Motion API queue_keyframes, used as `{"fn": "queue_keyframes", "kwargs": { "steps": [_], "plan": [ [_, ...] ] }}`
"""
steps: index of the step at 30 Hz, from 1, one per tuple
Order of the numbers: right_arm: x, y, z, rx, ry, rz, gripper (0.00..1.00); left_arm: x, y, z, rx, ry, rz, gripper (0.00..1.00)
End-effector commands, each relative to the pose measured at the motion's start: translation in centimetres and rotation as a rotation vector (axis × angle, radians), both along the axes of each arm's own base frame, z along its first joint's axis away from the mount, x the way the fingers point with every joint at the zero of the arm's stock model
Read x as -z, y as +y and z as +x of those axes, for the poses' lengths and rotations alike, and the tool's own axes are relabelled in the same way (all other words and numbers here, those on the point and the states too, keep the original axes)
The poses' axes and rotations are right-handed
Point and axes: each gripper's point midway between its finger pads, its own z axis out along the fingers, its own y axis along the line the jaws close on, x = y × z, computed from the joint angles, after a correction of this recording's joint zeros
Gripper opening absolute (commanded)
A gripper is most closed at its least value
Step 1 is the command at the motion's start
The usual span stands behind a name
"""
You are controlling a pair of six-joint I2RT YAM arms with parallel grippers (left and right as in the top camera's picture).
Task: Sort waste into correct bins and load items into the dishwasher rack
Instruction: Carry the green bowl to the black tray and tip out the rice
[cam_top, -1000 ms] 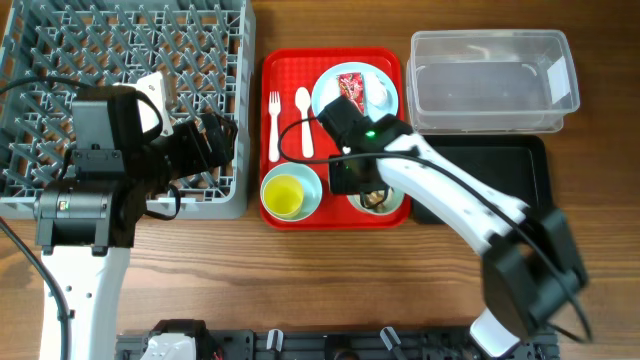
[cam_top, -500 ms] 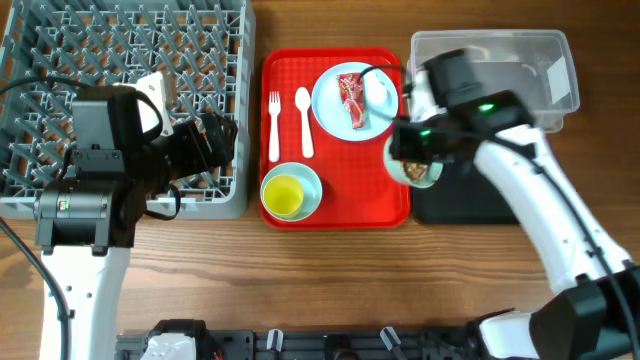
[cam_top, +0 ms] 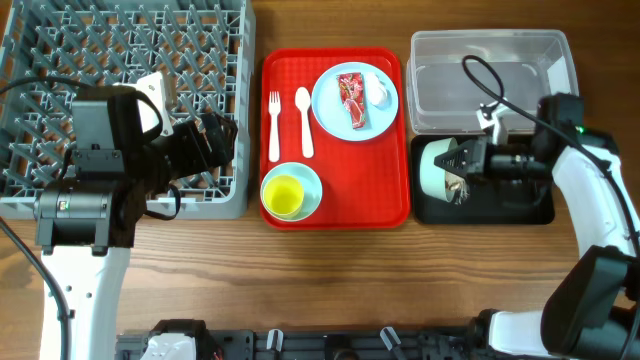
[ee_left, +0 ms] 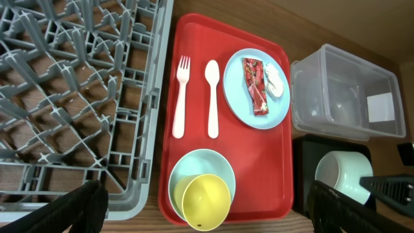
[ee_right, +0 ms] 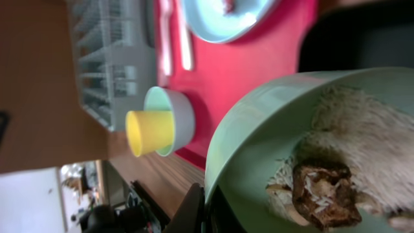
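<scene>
Rack (cam_top: pixel 120 60) left of serving tray (cam_top: pixel 350 170); tub (cam_top: pixel 495 125) right of it, bowl (cam_top: pixel 433 167) over flat tray (cam_top: pixel 500 205) in front of tub.

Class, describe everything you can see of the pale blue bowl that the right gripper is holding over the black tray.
The pale blue bowl is round, smooth and looks like plastic. It is tipped on its side, its opening towards the right gripper, which pinches its rim, above the left end of the black tray. The right wrist view shows brownish food scraps with white rice-like crumbs inside it. Whether the bowl touches the tray cannot be told.
</scene>
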Motion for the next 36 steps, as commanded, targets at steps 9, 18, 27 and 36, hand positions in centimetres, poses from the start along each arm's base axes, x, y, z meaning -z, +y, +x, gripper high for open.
{"fn": "queue_keyframes", "kwargs": {
  "steps": [9, 18, 27, 36],
  "plan": [
    [-3.3, -2.5, 0.4, 0.052, -0.309, 0.256, 0.05, -0.5, 0.3, 0.1, -0.015, -0.014, 0.003, 1.0],
    [-2.8, -4.4, 0.4, 0.117, -0.282, 0.237, 0.04, -0.5, 0.3, 0.1, -0.015, -0.014, 0.003, 1.0],
    [-1.4, -4.7, 0.3, 0.119, -0.237, 0.185, 0.04, -0.5, 0.3, 0.1, -0.015, -0.014, 0.003, 1.0],
    [-1.4, -4.7, 0.6, 0.182, -0.133, 0.275, 0.04, -0.5, 0.3, 0.1, -0.015, -0.014, 0.003, 1.0]
  ]
}}
